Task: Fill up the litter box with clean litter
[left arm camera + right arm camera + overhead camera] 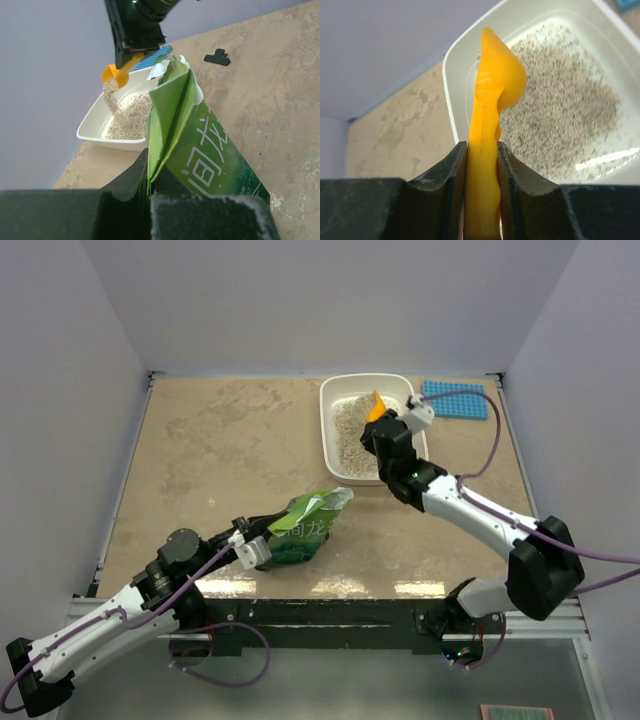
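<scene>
Top view first: the litter box [327, 435] sits at the far side of the tabletop [210, 450], about 1 o'clock from its middle, with the clean litter [348, 430] spread over its floor. Just beside it at 3 o'clock lies a blue mat [455, 400]. The right arm [480, 510] reaches in from 5 o'clock and its wrist covers the box's right rim, while the right jaws hold an orange scoop [376, 406] over the box. Down at 6 o'clock, near the front edge, a green bag [305, 525] leans with its open mouth towards 1 o'clock, and the left arm [120, 615] meets it from 8 o'clock. Over to the left wrist view: the left jaws are clamped on the bag's folded edge, and the bag fills the right foreground, hiding the box's right end. Beyond it, granules are spilling from the tilted scoop onto the heap in the box! A black clip [217, 57] lies on the tabletop at 2 o'clock of the bag's mouth. Right wrist view now: the right jaws squeeze the scoop's handle from both sides, with the bowl turned on edge above the inside of the box and the litter at 3 o'clock of it.
</scene>
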Tool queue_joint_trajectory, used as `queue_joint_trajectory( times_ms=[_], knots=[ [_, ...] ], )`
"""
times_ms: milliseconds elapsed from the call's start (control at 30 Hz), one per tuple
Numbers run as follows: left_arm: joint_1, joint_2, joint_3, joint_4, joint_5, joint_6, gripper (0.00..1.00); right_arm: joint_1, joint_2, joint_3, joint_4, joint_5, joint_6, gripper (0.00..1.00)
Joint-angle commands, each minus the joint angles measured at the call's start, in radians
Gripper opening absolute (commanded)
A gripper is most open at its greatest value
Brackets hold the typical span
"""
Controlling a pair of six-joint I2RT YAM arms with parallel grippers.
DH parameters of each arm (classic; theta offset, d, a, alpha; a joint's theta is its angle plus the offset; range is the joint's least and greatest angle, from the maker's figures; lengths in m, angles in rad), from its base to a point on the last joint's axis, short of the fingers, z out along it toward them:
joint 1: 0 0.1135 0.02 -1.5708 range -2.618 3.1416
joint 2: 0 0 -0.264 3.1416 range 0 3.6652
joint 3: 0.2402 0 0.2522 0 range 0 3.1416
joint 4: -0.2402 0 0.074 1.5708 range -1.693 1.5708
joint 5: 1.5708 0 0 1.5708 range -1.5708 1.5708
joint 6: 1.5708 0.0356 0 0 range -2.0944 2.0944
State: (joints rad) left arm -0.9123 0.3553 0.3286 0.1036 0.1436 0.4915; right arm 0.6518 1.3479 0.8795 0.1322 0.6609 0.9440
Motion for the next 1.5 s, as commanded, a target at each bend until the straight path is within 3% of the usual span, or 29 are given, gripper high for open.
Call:
queue_joint_trajectory(
  times_ms=[0, 200, 433, 533, 733, 900, 1100, 1300, 1467],
  knots=[
    [0.0, -0.015, 0.02, 0.12, -0.03, 0.024, 0.0, -0.015, 0.13, 0.298, -0.27, 0.063, -0.485, 0.0],
    [-0.002, -0.015, 0.033, 0.096, -0.055, 0.033, 0.0, -0.018, 0.367, 0.576, -0.54, 0.132, -0.726, 0.0],
    [-0.002, -0.007, 0.043, 0.087, -0.091, 0.038, 0.0, -0.008, 0.398, 0.599, -0.618, 0.241, -0.832, 0.0],
    [0.0, 0.01, 0.05, 0.077, -0.098, 0.038, 0.0, -0.003, 0.292, 0.483, -0.481, 0.184, -0.922, 0.0],
    [0.0, 0.02, 0.053, 0.076, -0.107, 0.035, 0.0, -0.02, 0.166, 0.5, -0.575, 0.12, -0.858, 0.0],
    [-0.002, 0.027, 0.055, 0.074, -0.102, 0.032, 0.0, -0.141, 0.057, 0.444, -0.608, 0.101, -0.803, 0.0],
    [-0.002, 0.013, 0.056, 0.077, -0.091, 0.025, 0.0, -0.383, -0.049, 0.28, -0.559, -0.03, -0.654, 0.0],
    [0.0, 0.001, 0.058, 0.081, -0.088, 0.018, 0.0, -0.494, -0.003, 0.144, -0.441, -0.226, -0.547, 0.0],
    [0.0, 0.002, 0.056, 0.077, -0.049, 0.018, 0.0, -0.523, 0.069, 0.072, -0.335, -0.25, -0.501, 0.0]
  ],
)
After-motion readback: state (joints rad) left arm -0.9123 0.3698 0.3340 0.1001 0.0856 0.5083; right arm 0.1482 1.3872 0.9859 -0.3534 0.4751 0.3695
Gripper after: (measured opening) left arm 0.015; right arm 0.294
